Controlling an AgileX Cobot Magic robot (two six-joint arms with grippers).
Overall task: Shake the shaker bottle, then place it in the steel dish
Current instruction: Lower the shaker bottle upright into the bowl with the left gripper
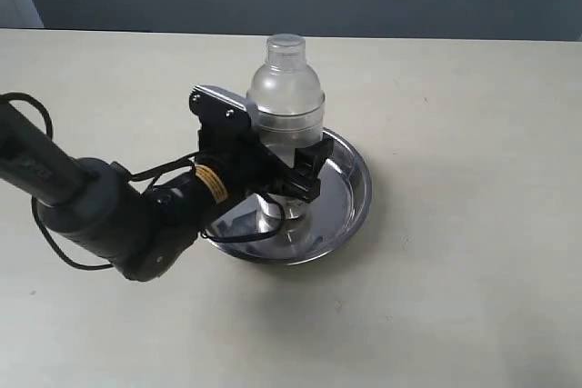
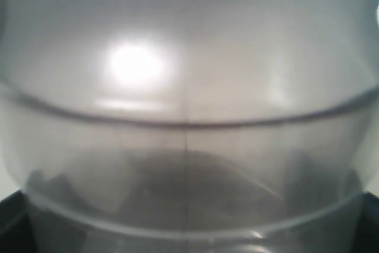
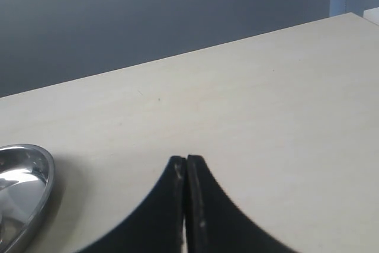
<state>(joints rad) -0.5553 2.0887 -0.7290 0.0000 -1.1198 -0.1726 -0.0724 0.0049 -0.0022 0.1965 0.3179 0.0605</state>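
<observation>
Shaker bottle (image 1: 285, 97) stood upright inside the rim of the steel dish (image 1: 360, 179), clamped by my left gripper (image 1: 273, 150); my right gripper (image 3: 186, 173) hung pinched together, empty, above the table (image 3: 266, 111).

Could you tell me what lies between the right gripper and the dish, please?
Only bare table, seen in the right wrist view, separates the right gripper from the dish.

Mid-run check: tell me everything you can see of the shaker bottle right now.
The shaker bottle is frosted, see-through plastic, with a small round cap, a domed shoulder, a ringed seam and a tapering body. It stands upright over the steel dish, its lower body clamped by the left gripper. Its base is hidden, so contact with the dish floor cannot be told. Its contents cannot be made out.
</observation>
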